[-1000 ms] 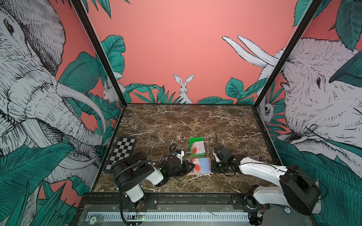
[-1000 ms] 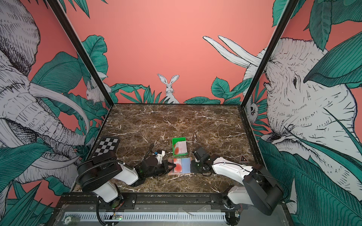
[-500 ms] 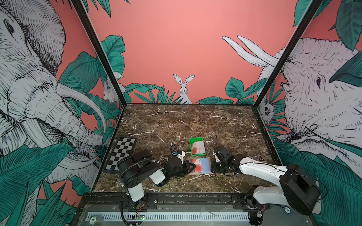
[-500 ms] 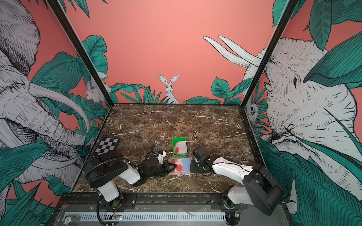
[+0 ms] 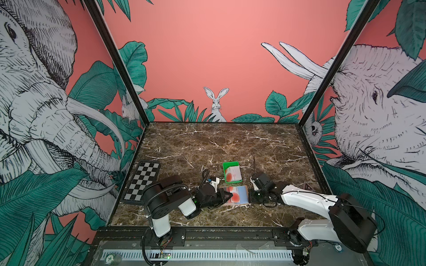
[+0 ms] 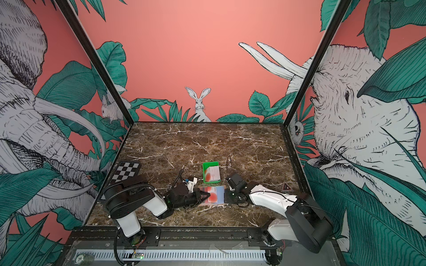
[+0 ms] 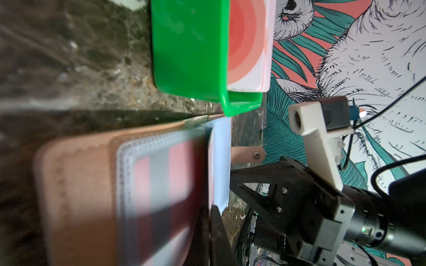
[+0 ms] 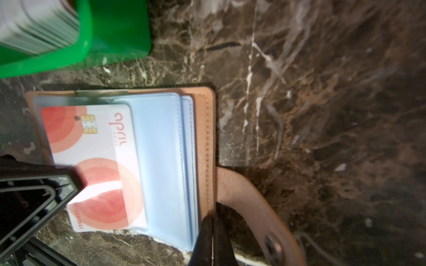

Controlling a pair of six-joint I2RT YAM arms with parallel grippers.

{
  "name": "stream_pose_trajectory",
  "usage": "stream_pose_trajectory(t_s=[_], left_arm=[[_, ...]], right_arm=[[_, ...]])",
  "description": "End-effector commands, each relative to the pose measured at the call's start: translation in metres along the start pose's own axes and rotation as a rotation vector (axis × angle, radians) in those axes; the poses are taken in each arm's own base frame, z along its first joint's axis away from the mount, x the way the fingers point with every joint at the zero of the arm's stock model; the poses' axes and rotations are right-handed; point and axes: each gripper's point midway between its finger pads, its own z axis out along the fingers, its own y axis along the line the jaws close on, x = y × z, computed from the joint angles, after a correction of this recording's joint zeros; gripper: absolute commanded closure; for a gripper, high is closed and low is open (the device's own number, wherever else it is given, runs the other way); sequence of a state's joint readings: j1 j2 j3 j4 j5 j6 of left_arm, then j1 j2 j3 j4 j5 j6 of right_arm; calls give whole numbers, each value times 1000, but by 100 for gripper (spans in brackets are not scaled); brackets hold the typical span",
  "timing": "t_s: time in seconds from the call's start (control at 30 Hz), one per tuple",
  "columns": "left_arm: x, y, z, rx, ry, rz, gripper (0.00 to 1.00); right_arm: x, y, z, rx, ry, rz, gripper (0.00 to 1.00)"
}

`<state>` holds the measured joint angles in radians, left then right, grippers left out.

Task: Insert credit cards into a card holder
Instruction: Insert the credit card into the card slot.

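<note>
Both tools clenched at the open card holder (image 8: 204, 129)
Your left gripper (image 8: 72, 183) lies on the credit card (image 8: 96, 142), partly in the clear sleeve, beside the green tray (image 5: 230, 164); your right gripper (image 8: 211, 222) touches the tan edge.

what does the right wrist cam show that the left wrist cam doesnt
Only right wrist: the chip and lettering on the credit card. Only left wrist: the right arm's white camera mount and the wall mural. Both: the open card holder, its snap strap, the green tray.
</note>
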<state>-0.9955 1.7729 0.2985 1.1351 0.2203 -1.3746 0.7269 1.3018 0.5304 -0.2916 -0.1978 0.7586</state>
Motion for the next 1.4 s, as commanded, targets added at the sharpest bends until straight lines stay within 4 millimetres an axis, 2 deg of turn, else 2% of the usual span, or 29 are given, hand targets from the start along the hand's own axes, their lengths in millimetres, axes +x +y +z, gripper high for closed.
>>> stream_pose_trajectory(t_s=[0.0, 0.6, 0.8, 1.1, 1.23, 1.37], left_arm=[[5, 7, 4, -39, 25, -15, 100], [14, 12, 12, -156, 81, 14, 97], [14, 20, 6, -219, 81, 30, 94], [10, 22, -12, -391, 91, 139, 82], [12, 23, -15, -429, 104, 170, 74], [14, 22, -16, -456, 115, 196, 71]], right_arm=[[11, -6, 8, 32, 41, -10, 96], [14, -4, 11, 36, 51, -24, 96], [15, -7, 12, 51, 51, -21, 96], [15, -8, 12, 61, 49, -21, 96], [15, -8, 12, 64, 49, -23, 95], [14, -6, 11, 62, 47, -26, 95]])
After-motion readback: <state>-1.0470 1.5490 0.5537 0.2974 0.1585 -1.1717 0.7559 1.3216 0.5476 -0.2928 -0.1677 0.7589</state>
